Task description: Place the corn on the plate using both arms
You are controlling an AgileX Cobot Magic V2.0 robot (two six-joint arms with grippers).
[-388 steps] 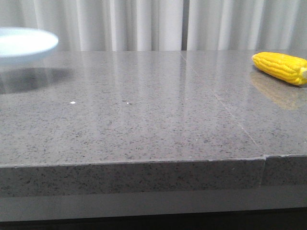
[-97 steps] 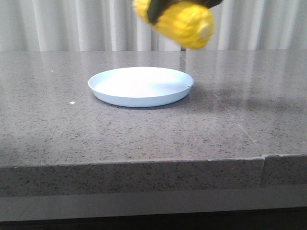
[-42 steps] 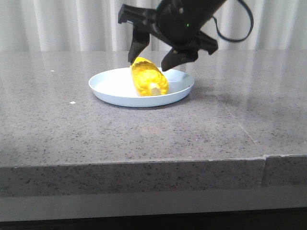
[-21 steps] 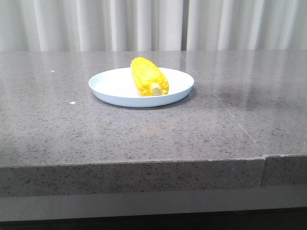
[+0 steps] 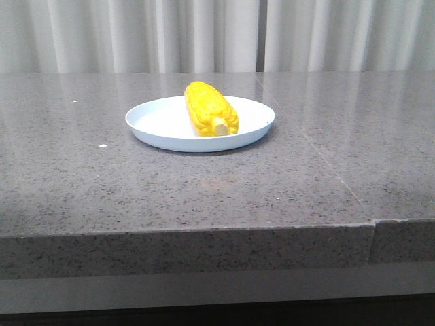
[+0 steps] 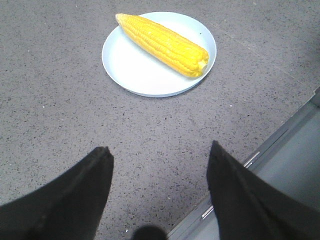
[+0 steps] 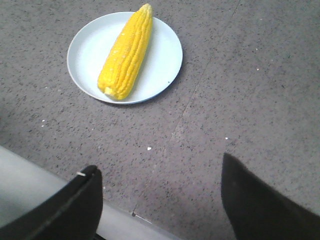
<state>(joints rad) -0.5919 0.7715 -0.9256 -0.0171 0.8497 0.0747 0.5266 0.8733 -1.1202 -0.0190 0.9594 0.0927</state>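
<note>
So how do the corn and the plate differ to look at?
The corn is bright yellow and bumpy with kernels; the plate is plain, pale and smooth. The corn is long and tapered; the plate is round and shallow. The corn is shorter than the plate is wide. The corn rests on the plate, the plate on the grey table.

The plate [image 5: 163,125] sits on the desk [image 5: 306,176], left of the desk's middle seam and well back from the front edge; the corn [image 5: 209,110] lies in the plate, right of its centre, stub end nearest the front edge, tip pointing away.
</note>
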